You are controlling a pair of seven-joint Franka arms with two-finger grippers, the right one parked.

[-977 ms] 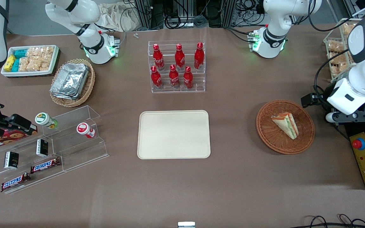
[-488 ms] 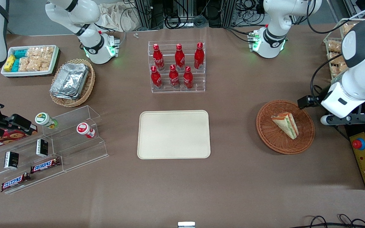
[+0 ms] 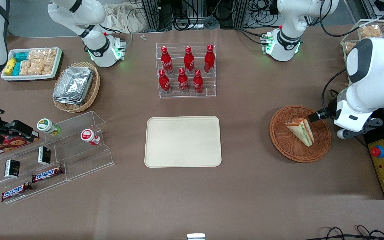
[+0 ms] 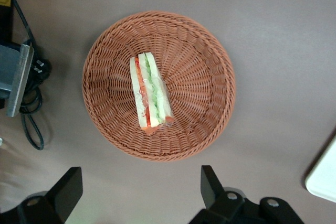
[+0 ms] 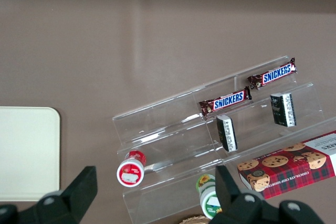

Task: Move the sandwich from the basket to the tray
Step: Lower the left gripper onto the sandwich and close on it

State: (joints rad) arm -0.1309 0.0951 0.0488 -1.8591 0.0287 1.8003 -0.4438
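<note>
- Front view: the gripper [image 3: 313,117] hangs over the basket's [image 3: 287,146] rim on the working arm's side, at about two o'clock from the basket's centre, and nothing is in its grasp. From here only one dark finger shows, close to the wide end of the sandwich [image 3: 301,131]; how near it is in height cannot be judged.
- The sandwich lies in the basket, its narrow tip pointing to about five o'clock. The tray [image 3: 182,141] sits bare at mid-table, well apart from the basket toward the parked arm's end. At twelve o'clock from the tray stands a clear rack of red bottles [image 3: 185,69], farther from the camera.
- Left wrist view: the gripper [image 4: 139,187] looks down on the basket [image 4: 205,108] with its two fingers [image 4: 65,190] spread wide apart and nothing between them. The sandwich [image 4: 150,92] rests on its side near the basket's centre, bread and orange-red and green layers showing. A corner of the tray [image 4: 326,179] is just visible.
- Right wrist view: a corner of the tray [image 5: 26,150] lies beside a clear stepped shelf of snack bars [image 5: 228,100].
</note>
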